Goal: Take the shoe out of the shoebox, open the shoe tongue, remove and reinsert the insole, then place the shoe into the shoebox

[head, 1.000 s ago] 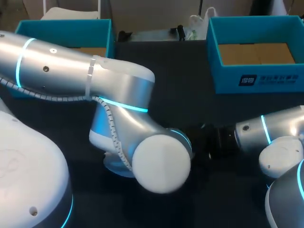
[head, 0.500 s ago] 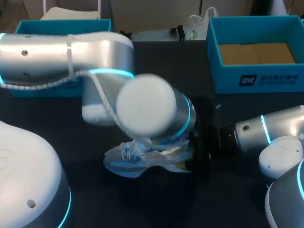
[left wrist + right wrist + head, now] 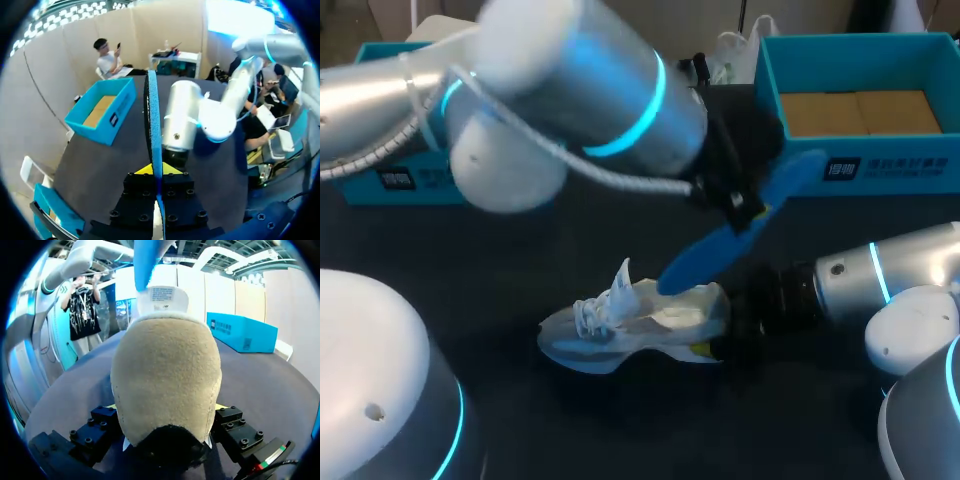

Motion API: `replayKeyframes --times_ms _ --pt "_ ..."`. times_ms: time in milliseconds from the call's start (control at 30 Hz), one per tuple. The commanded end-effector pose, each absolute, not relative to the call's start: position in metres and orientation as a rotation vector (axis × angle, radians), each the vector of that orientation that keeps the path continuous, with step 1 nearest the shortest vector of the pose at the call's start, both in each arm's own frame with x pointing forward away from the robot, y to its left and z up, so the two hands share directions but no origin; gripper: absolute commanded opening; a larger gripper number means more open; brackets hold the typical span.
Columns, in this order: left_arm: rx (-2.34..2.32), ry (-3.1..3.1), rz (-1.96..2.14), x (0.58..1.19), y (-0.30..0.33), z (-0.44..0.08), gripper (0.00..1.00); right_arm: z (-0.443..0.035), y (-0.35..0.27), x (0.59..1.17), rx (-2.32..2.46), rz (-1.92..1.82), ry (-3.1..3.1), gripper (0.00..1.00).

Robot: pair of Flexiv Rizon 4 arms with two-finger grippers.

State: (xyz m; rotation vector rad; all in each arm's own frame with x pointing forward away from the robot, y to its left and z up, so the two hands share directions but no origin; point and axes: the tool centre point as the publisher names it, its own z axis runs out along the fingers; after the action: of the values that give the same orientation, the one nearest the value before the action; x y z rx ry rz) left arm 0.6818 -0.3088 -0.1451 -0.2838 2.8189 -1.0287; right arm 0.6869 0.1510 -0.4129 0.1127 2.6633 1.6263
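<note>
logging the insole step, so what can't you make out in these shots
- Inside of the white and pale blue sneaker: head view, too small and shadowed; right wrist view, its tan heel blocks it.
- Lower end of the blue foam insole: head view, cannot tell whether it is clear of the sneaker.
- Left teal cardboard shoebox: head view, left arm covers most of it.

This looks like a robot lab, a room where robots are tried out. A big silver left arm [image 3: 570, 90] and a right arm [image 3: 890, 275], both with glowing blue rings, hang over a wide dark surface [image 3: 500, 280]. Things are set out on it as if for a test: a white shoe [image 3: 640, 325], a blue right box [image 3: 880, 165] and a blue left box [image 3: 380, 185].
</note>
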Motion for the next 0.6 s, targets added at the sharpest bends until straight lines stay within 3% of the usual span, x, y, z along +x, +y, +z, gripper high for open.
replayKeyframes --times_ms 33,467,600 --pt "0.133 3.102 -1.439 0.678 -0.278 -0.112 0.0 -0.411 0.152 0.686 0.115 1.617 2.668 0.0" --pt "0.133 3.102 -1.439 0.678 -0.278 -0.112 0.0 -0.411 0.152 0.686 0.115 1.617 2.668 0.0" --pt "0.215 2.998 -1.518 0.668 -0.267 -0.085 0.0 -0.411 0.152 0.686 0.115 1.617 2.668 0.0"
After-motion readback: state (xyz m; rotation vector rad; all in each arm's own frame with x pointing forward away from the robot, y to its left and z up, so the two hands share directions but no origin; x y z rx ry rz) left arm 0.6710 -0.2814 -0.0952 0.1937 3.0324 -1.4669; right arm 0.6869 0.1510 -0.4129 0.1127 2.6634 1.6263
